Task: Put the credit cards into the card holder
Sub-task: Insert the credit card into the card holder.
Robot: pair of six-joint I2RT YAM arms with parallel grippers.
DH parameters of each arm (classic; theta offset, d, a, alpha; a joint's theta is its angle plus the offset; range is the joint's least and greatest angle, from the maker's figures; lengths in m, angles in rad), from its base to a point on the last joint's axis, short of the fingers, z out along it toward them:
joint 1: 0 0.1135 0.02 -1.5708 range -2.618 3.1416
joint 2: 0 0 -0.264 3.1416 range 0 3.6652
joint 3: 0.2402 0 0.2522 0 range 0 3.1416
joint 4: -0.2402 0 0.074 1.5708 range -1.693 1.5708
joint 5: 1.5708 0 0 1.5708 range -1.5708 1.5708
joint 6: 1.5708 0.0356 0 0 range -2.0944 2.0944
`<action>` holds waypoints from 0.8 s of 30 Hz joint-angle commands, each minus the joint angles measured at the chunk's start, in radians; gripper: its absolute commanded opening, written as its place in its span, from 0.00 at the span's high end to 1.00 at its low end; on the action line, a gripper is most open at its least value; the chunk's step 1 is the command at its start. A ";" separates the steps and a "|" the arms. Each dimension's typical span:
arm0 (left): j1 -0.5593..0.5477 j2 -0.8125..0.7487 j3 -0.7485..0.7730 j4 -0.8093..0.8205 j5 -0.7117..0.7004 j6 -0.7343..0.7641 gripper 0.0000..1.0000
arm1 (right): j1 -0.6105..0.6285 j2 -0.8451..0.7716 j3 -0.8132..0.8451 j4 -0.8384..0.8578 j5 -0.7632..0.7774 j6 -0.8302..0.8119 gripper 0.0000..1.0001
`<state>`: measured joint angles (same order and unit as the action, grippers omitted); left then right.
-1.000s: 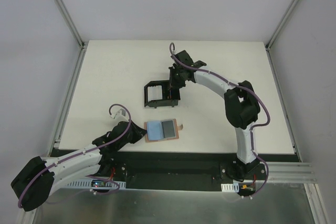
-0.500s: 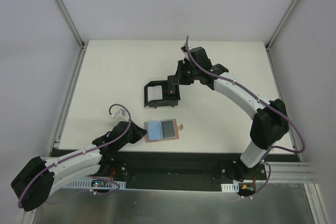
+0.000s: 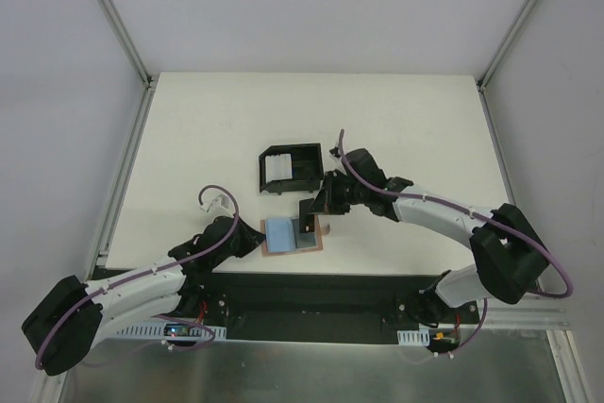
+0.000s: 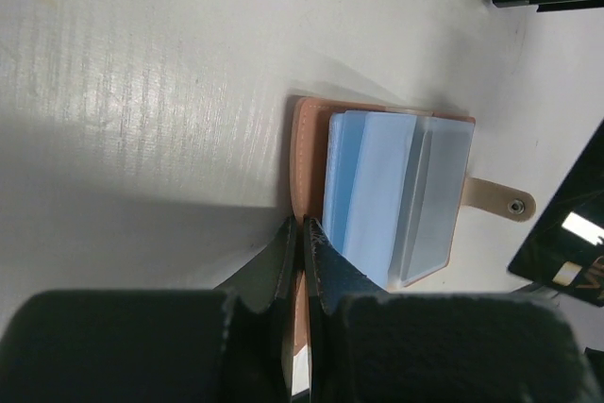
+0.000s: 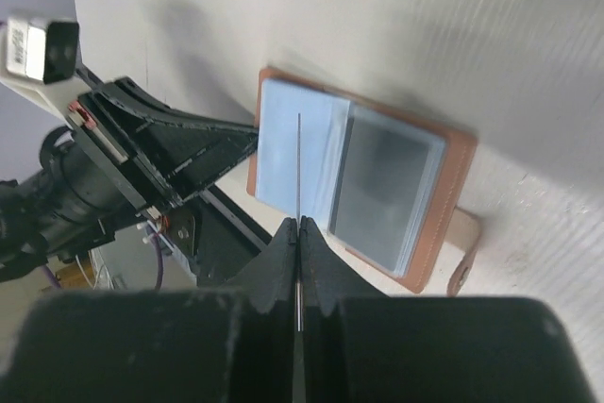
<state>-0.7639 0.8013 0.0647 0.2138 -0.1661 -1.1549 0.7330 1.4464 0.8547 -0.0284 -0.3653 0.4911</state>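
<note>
right jaws: card (image 4: 552,247) | left jaws: card holder (image 4: 302,148) | lettering illegible (cropped)

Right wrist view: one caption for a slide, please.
Right gripper holds a card edge-on over the open card holder.

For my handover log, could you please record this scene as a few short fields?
card holder: open flat on the table, blue and grey plastic sleeves inside
left end effector: shut on the card holder's edge
right end effector: shut on a thin card, held edge-on over the open holder
black box: beyond the holder, white item inside
</note>
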 commanded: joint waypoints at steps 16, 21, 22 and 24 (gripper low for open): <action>0.011 -0.034 -0.005 -0.057 -0.001 0.038 1.00 | 0.101 0.092 -0.140 0.272 0.014 0.159 1.00; 0.014 -0.034 -0.019 -0.057 -0.001 0.018 1.00 | 0.101 0.123 -0.174 0.332 -0.004 0.170 0.99; 0.012 -0.034 -0.022 -0.056 -0.003 0.018 1.00 | 0.101 0.130 -0.177 0.341 -0.003 0.172 1.00; 0.011 -0.034 -0.023 -0.057 0.000 0.024 1.00 | 0.100 0.150 -0.181 0.358 -0.003 0.175 1.00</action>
<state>-0.7635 0.7708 0.0669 0.1879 -0.1638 -1.1374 0.8303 1.5669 0.6868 0.2394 -0.3618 0.6476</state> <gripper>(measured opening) 0.007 0.009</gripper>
